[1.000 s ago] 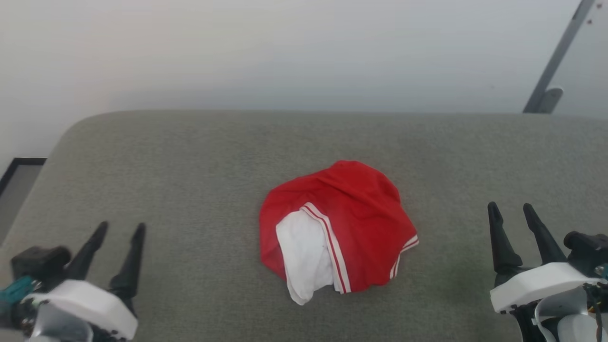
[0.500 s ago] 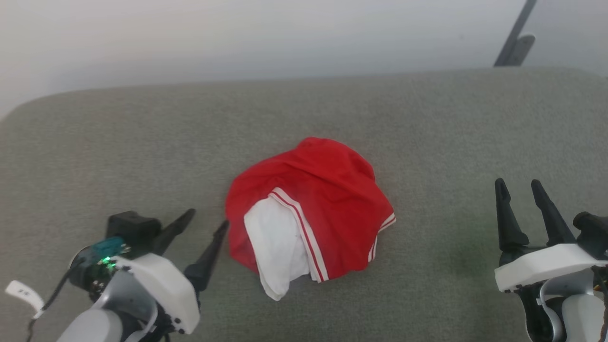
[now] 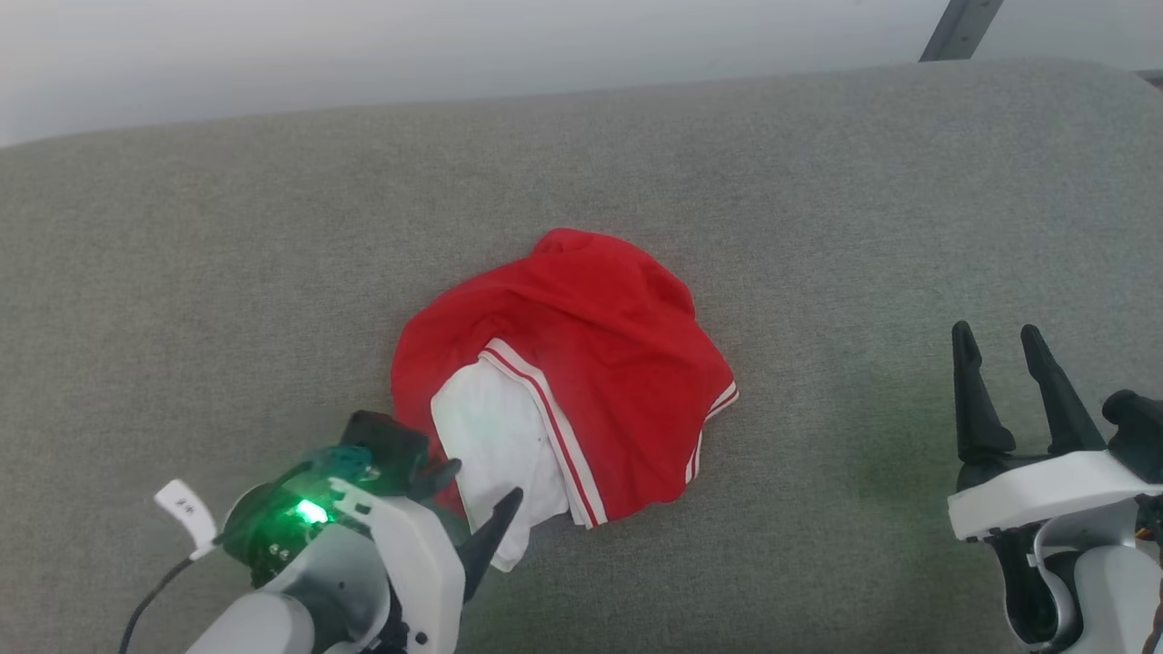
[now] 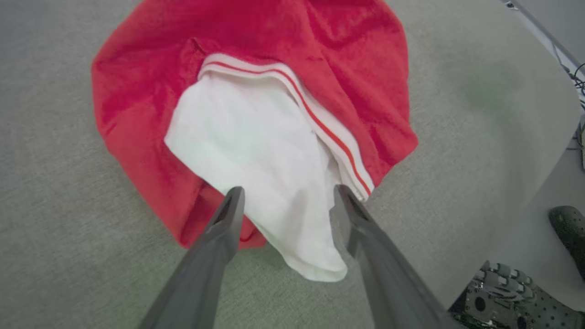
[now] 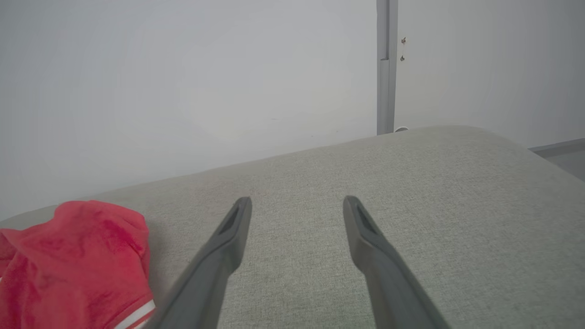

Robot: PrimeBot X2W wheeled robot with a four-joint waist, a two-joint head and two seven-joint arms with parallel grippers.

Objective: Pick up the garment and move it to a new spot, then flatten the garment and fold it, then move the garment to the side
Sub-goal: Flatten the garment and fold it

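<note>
Because the garment (image 3: 591,363) lies bunched in a heap near the middle of the grey cloth-covered worktop (image 3: 227,272), its true shape and most of its folds are hidden. A white panel (image 4: 256,151) with a striped edge spills out toward the robot. The left tool (image 3: 485,481) stands wide, one finger on each side of that panel's lower tip; whether the fingers touch the cloth is hard to tell. Its body covers part of the red edge in the head view. The right tool (image 3: 996,331), also wide and empty, hovers well apart to the right; its wrist view cuts the garment off at the left edge.
</note>
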